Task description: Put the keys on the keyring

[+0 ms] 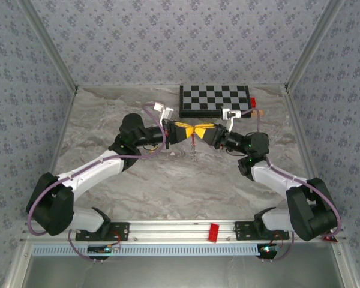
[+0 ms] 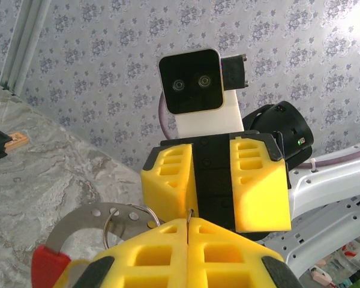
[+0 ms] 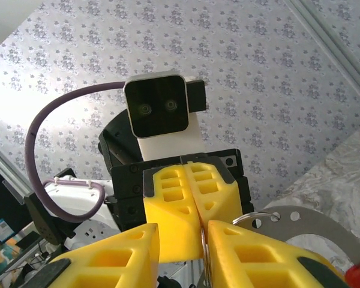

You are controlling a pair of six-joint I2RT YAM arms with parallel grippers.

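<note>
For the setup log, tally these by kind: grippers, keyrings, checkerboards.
Grippers: 2, the left gripper and the right gripper
Keyring: 1
Checkerboard: 1
Total: 4

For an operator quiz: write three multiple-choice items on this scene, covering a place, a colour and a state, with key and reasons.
1. Where does the checkerboard lie?
A) at the table's far edge
B) beside the arm bases
C) under the left elbow

2. What colour is the keyring's non-grey section?
A) blue
B) red
C) green

3. How do the left gripper's fingers stand?
A) spread wide
B) pressed together
C) crossed over

Key:
1 A, the top view shows it farthest back.
2 B, a red piece follows the grey band.
3 B, they meet along one seam.
</note>
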